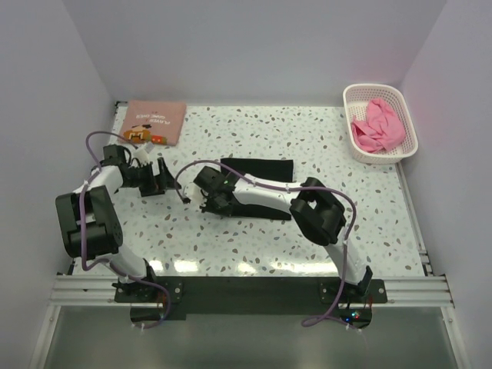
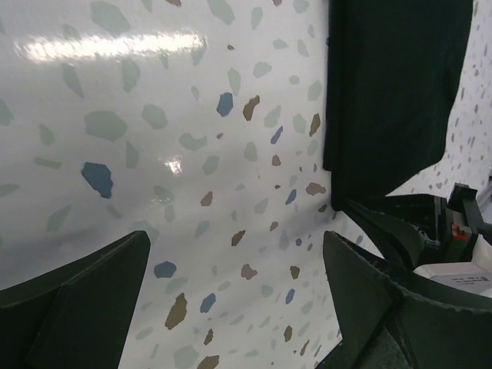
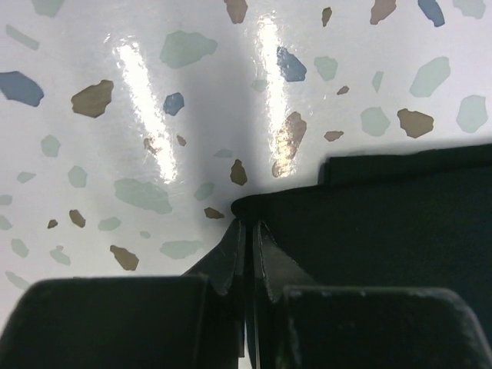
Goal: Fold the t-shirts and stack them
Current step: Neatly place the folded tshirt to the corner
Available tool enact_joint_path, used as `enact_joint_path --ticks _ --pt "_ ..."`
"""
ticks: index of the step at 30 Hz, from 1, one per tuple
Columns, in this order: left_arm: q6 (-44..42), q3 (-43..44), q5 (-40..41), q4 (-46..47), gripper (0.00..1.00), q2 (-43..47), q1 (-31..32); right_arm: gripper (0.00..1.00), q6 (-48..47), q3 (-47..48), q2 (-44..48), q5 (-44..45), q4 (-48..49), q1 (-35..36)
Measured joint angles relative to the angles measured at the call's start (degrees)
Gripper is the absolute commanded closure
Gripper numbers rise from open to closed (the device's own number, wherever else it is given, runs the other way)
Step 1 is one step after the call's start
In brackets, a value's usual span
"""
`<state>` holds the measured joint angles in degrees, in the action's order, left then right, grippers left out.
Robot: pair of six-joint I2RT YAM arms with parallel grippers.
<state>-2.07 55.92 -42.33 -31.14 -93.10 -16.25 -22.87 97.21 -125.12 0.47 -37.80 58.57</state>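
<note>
Black t-shirt (image 3: 400, 223) corner pinched by right gripper (image 3: 247, 234) on table (image 3: 115, 115)

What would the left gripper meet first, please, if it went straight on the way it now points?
Probably the bare table: the open left gripper aims at it, with the black shirt off to one side. Depth is unclear.
</note>
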Motion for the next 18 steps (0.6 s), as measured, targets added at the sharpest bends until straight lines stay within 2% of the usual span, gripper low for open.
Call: enact_joint_path --ticks 4,8,14,18 --pt "6.45 -5.07 -5.86 5.88 0.00 -0.83 0.66 1.00 -0.44 -2.01 2.54 -2.23 0.57 -0.87" --pt "18.10 -9.84 -10.08 17.31 0.00 -3.87 4.13 1.00 -0.79 -3.96 7.26 -5.40 1.09 -2.54" --pt "32.96 -10.95 -11.93 34.71 0.00 -8.50 13.03 1.00 -1.31 -4.87 12.61 -9.84 2.14 -6.05" --pt "43.98 -13.07 -12.31 47.10 0.00 -11.23 15.67 1.00 -1.40 -5.38 13.14 -11.72 2.27 -7.28"
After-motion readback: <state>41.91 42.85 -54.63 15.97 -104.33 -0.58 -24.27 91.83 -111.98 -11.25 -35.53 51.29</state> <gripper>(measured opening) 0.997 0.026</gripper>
